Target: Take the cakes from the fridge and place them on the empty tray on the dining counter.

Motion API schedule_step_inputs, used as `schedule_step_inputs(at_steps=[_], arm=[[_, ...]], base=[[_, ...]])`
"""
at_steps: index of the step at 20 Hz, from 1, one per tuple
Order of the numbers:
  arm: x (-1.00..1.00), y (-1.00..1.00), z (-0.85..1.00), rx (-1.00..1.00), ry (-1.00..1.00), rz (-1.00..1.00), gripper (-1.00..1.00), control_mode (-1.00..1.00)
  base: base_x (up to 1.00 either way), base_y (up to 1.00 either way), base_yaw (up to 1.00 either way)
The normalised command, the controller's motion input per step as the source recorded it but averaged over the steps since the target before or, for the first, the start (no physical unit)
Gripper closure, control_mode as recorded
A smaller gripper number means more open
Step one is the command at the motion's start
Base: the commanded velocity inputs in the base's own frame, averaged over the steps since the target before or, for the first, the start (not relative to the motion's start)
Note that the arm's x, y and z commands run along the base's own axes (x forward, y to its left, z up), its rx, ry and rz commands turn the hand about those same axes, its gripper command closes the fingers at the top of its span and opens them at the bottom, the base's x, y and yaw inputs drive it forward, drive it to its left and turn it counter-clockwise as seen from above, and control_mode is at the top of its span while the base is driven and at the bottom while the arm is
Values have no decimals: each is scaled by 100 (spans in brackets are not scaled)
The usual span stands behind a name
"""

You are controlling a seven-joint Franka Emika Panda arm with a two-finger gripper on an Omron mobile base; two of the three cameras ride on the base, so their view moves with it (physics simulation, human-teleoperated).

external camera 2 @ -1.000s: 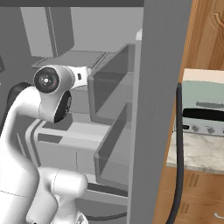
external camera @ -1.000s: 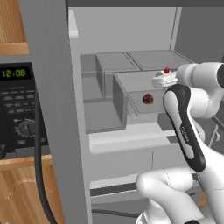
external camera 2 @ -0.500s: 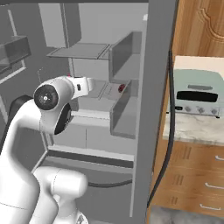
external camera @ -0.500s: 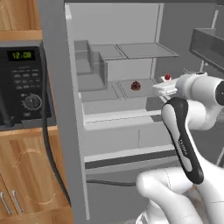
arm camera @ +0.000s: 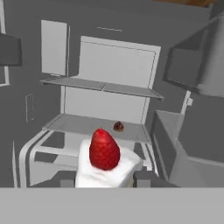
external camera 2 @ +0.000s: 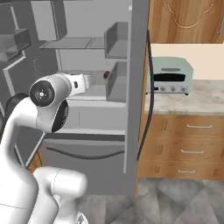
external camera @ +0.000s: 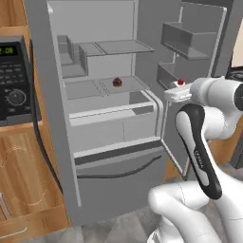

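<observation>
My gripper (external camera: 172, 95) is shut on the white cake slice (arm camera: 106, 169), which has a red strawberry (external camera: 180, 82) on top, and holds it in front of the open fridge (external camera: 51, 118). In the hand view the slice sits between the two fingertips (arm camera: 142, 178). The dark brown-red round cake (external camera: 117, 82) rests on the fridge's middle shelf, well beyond the gripper. It is small behind the slice in the hand view (arm camera: 118, 127). In the right base view the gripper (external camera 2: 90, 80) points at the dark cake (external camera 2: 106, 75).
A black microwave (external camera: 14, 78) stands left of the fridge over wooden cabinets. The open fridge door (external camera: 194, 42) with its bins is close behind my arm. Right of the fridge, a pale green toaster oven (external camera 2: 170, 76) sits on a counter (external camera 2: 197, 99) above wooden drawers.
The whole picture has shifted as the base backs away from the fridge. The gripper has come out past the shelves with the white slice. The dark cake stays on its shelf.
</observation>
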Motion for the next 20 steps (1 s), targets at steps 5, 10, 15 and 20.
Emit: schedule_step_inputs(at_steps=[5,10,15,20], arm=[[0,0,0,0,0,0,100,100],[0,0,0,0,0,0,100,100],[0,0,0,0,0,0,100,100],[0,0,0,0,0,0,100,100]], base=[[-10,0,-53],[-14,0,-56],[-13,0,-55],[-21,-3,-53]])
